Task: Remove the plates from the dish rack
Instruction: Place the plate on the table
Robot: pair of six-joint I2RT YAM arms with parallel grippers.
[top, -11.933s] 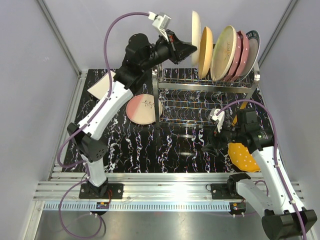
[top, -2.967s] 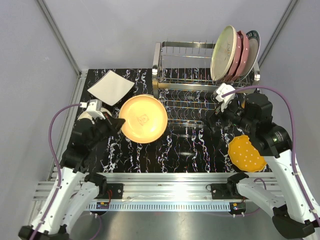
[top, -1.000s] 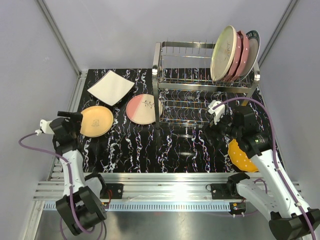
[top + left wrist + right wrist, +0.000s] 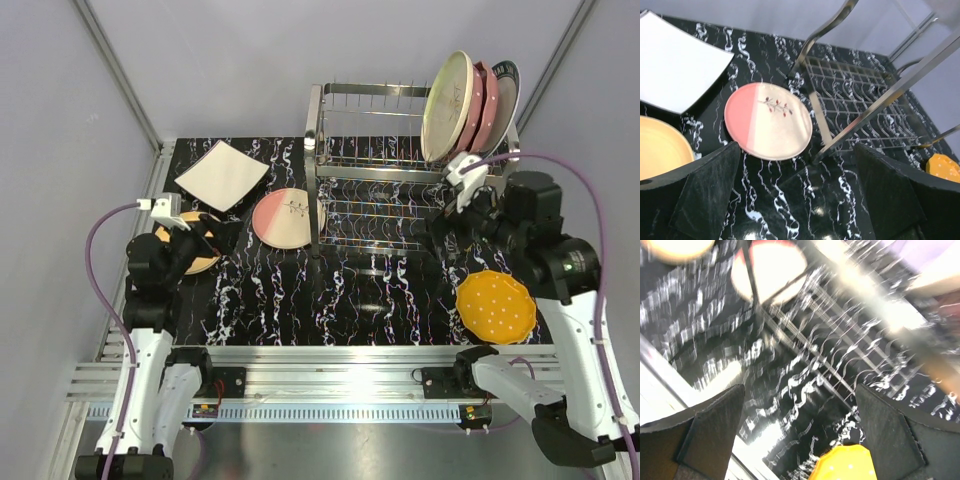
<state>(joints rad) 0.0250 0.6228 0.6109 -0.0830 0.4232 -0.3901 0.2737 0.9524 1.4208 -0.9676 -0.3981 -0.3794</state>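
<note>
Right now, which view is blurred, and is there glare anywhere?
Right wrist: strong motion blur, dish rack wires smeared, with bright washed-out streaks. Left wrist: sharp, twig motif on the pink-cream plate crisp. Top external: sharp, with glare on the metal rail at the near edge.

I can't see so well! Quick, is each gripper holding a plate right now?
Left gripper: open, holding nothing.
Right gripper: open, holding nothing.

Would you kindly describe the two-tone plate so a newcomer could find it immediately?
Find the chrome dish rack. The plate lies flat on the table just left of it. Only it is half pink, half cream, with a twig motif.
</note>
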